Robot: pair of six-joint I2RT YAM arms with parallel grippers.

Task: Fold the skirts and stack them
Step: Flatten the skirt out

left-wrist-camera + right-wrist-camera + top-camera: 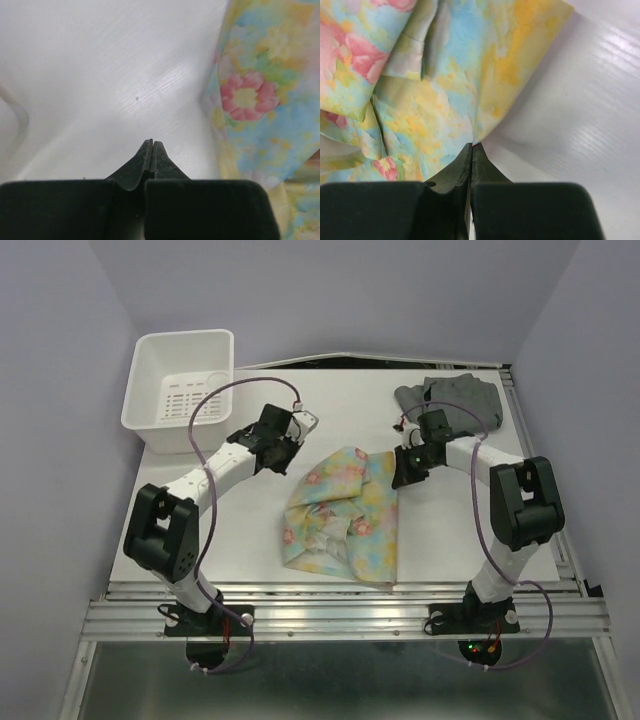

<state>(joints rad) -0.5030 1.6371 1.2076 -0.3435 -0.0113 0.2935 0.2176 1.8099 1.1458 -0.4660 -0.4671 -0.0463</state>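
Pinching floral skirt [445,75] edge — R gripper [471,146]; L gripper [151,142] closed, beside it.

floral skirt [345,520] pastel yellow, blue, green with pink blooms, grey skirt [455,398] plain, bin [150,390] white

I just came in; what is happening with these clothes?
The right pincer is shut on an edge of the floral skirt, which lies crumpled in the middle of the table. The left pincer is shut, empty, above bare table beside it. The grey skirt lies folded at the far right; nothing is stacked.
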